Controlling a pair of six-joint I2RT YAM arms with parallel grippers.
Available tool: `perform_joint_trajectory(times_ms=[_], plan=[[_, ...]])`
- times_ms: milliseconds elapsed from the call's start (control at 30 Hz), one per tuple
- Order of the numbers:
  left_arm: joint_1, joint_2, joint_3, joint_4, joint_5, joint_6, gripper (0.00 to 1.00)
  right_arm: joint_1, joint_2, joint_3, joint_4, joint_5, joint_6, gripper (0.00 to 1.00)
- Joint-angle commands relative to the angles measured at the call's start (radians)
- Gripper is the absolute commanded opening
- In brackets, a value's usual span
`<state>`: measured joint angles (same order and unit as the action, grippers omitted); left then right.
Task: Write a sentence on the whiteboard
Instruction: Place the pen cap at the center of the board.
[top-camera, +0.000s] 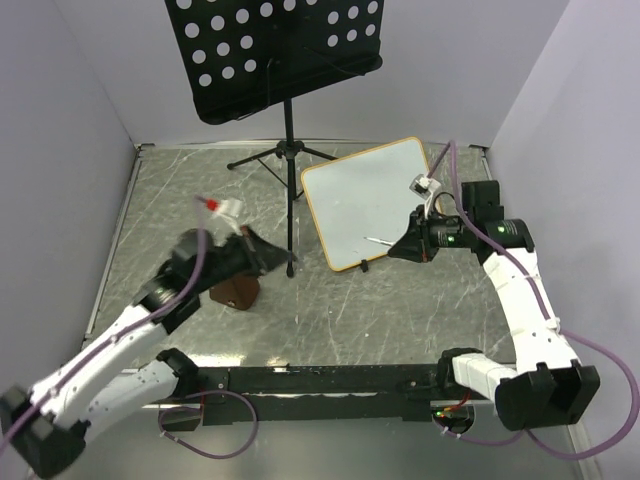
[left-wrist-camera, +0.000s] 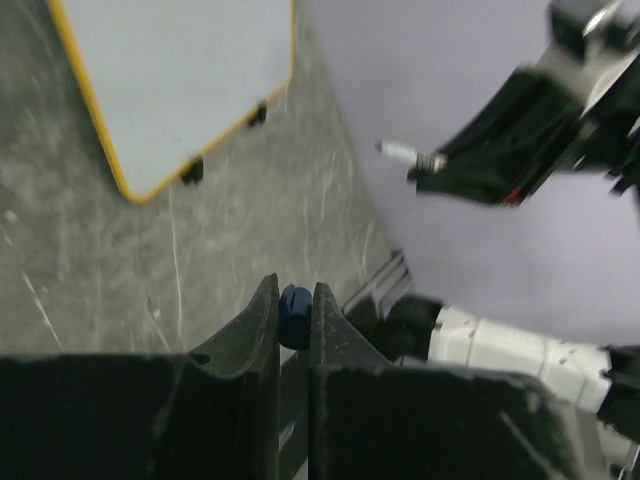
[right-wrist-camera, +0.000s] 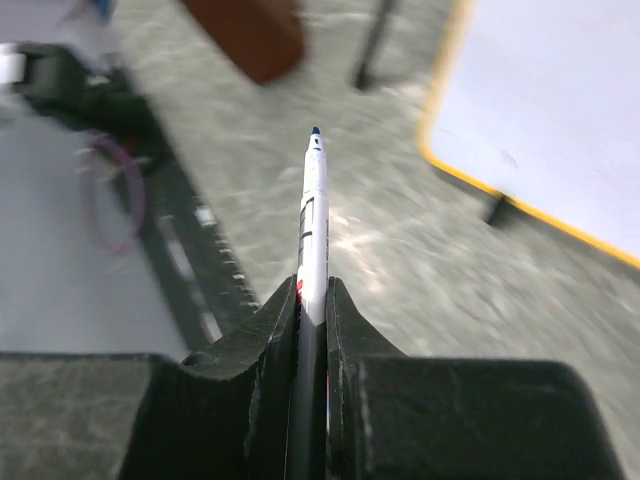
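Observation:
The whiteboard (top-camera: 362, 200) lies tilted on the table at the back right, white with a thin orange frame and black clip feet. No sentence shows on its face. My right gripper (top-camera: 397, 247) hovers at the board's near right edge, shut on a white marker (top-camera: 376, 241) whose tip points left over the board's lower corner. In the right wrist view the marker (right-wrist-camera: 313, 215) sticks out between the jaws of that gripper (right-wrist-camera: 312, 290), with the whiteboard (right-wrist-camera: 560, 100) at the upper right. My left gripper (left-wrist-camera: 294, 300) is shut on a small blue marker cap (left-wrist-camera: 295, 315), left of the whiteboard (left-wrist-camera: 180, 70).
A black perforated music stand (top-camera: 275, 50) rises at the back, its tripod legs (top-camera: 285, 155) on the table beside the board. A brown block (top-camera: 237, 292) sits below my left gripper (top-camera: 283, 260). Grey walls close in on both sides.

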<state>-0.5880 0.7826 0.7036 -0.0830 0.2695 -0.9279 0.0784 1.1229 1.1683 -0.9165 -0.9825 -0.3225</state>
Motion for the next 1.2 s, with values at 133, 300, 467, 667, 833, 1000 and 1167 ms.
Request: perform_joint_trajectory(times_ms=[133, 300, 467, 667, 833, 1000, 1167], plan=[[-0.28, 0.38, 0.027, -0.04, -0.266, 0.101, 0.01, -0.072, -0.084, -0.142, 0.151, 0.16, 0.016, 0.0], [-0.302, 0.516, -0.058, 0.156, -0.329, 0.087, 0.01, -0.104, -0.113, -0.174, 0.162, 0.162, 0.014, 0.0], [-0.303, 0.635, -0.067, 0.204, -0.329, 0.123, 0.02, -0.111, -0.126, -0.193, 0.165, 0.15, 0.016, 0.0], [-0.32, 0.649, -0.056, 0.033, -0.463, 0.071, 0.32, -0.115, -0.143, -0.21, 0.174, 0.143, 0.022, 0.0], [-0.326, 0.632, -0.021, -0.128, -0.506, 0.04, 0.46, -0.123, -0.144, -0.214, 0.179, 0.133, 0.025, 0.0], [-0.337, 0.529, 0.051, -0.164, -0.471, 0.064, 0.69, -0.129, -0.147, -0.219, 0.18, 0.12, 0.014, 0.0], [-0.319, 0.446, 0.111, -0.042, -0.418, 0.118, 0.86, -0.138, -0.173, -0.237, 0.197, 0.093, 0.007, 0.0]])
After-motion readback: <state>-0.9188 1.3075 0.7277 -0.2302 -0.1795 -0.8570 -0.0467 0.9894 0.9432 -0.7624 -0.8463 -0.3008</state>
